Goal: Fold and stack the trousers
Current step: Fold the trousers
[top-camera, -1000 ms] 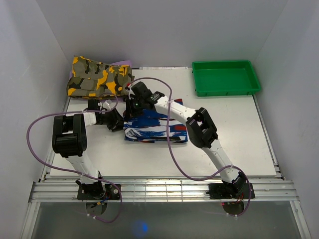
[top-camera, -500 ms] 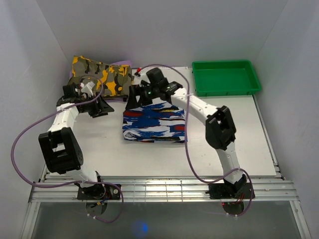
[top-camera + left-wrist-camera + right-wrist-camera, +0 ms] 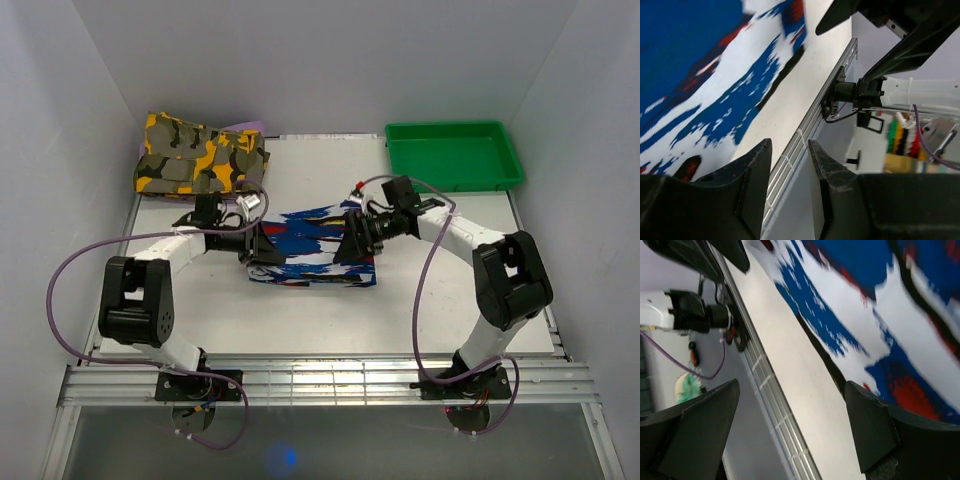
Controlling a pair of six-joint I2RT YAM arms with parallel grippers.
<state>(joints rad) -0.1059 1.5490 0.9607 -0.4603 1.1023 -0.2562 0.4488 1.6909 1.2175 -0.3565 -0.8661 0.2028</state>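
Both left pincer (image 3: 267, 247) and right pincer (image 3: 347, 243) flank the folded trousers (image 3: 312, 250).

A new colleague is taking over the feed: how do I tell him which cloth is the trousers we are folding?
Start at the white table; the trousers lie folded near its middle. They are royal blue with white, red and black streaks, unlike the yellow, olive and black camouflage garment in the far left corner.

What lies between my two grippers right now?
The folded trousers, with the left gripper at their left edge and the right gripper at their right edge. The top view shows it.
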